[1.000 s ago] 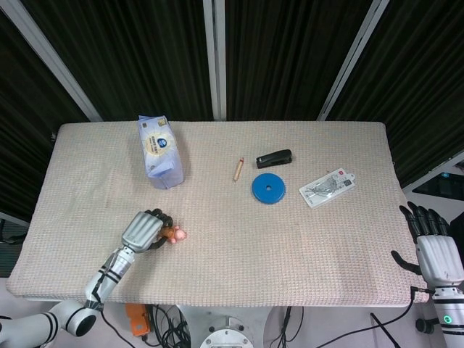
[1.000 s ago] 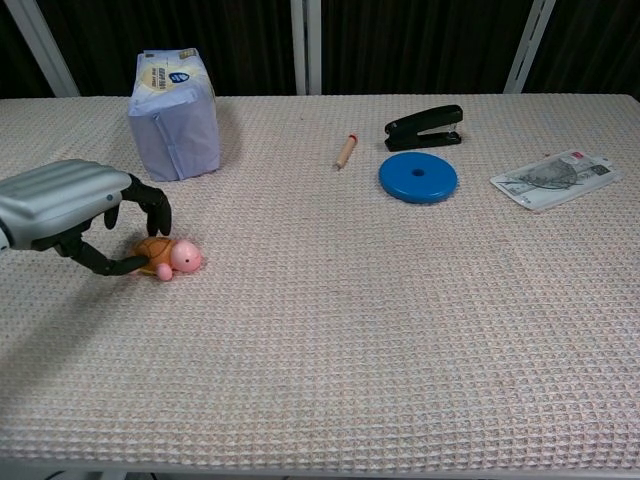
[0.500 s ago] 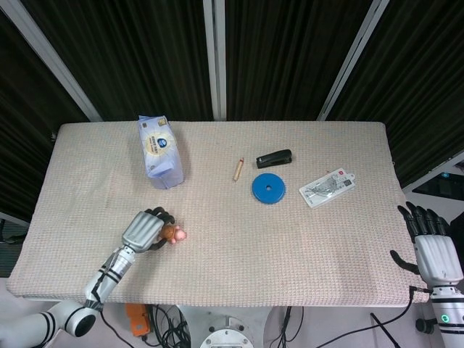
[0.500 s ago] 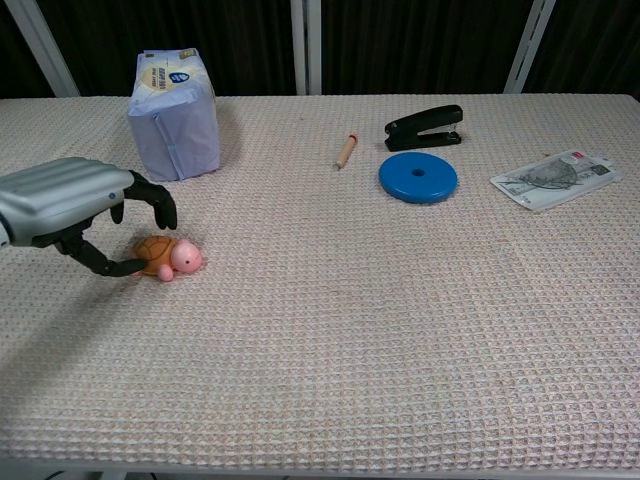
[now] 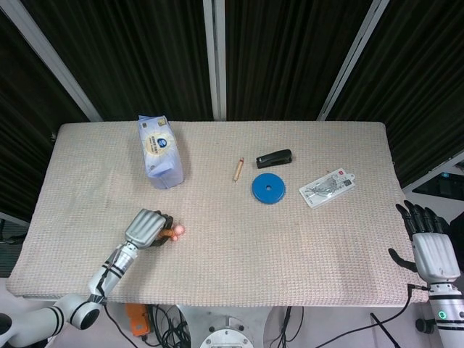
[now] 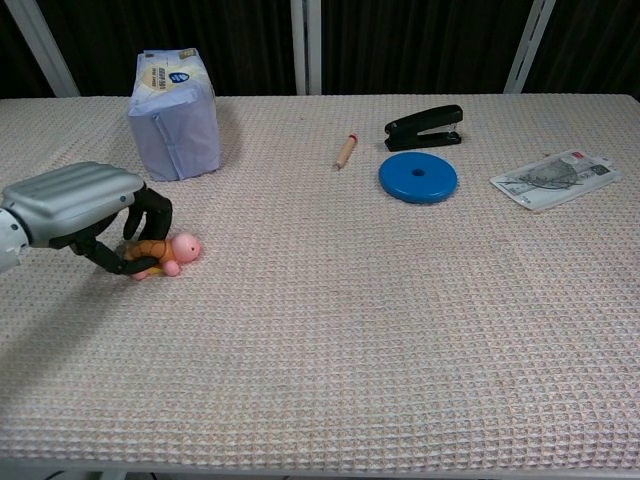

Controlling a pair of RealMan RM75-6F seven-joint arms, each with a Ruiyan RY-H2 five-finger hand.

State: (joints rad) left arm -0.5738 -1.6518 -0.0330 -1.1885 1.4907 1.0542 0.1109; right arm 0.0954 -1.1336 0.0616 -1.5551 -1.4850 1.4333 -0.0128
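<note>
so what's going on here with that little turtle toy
The left hand has its fingers curled around a small toy turtle near the front left of the table, gripping its shell while the pink head pokes out. The right hand hangs off the table's right edge, fingers apart, holding nothing. Further back lie a tissue pack, a wooden stick, a black stapler, a blue disc and a packet, all untouched.

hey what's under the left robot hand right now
A small toy turtle: its pink head sticks out past the left robot hand, whose fingers curl around the orange shell. Most of the shell is covered.
</note>
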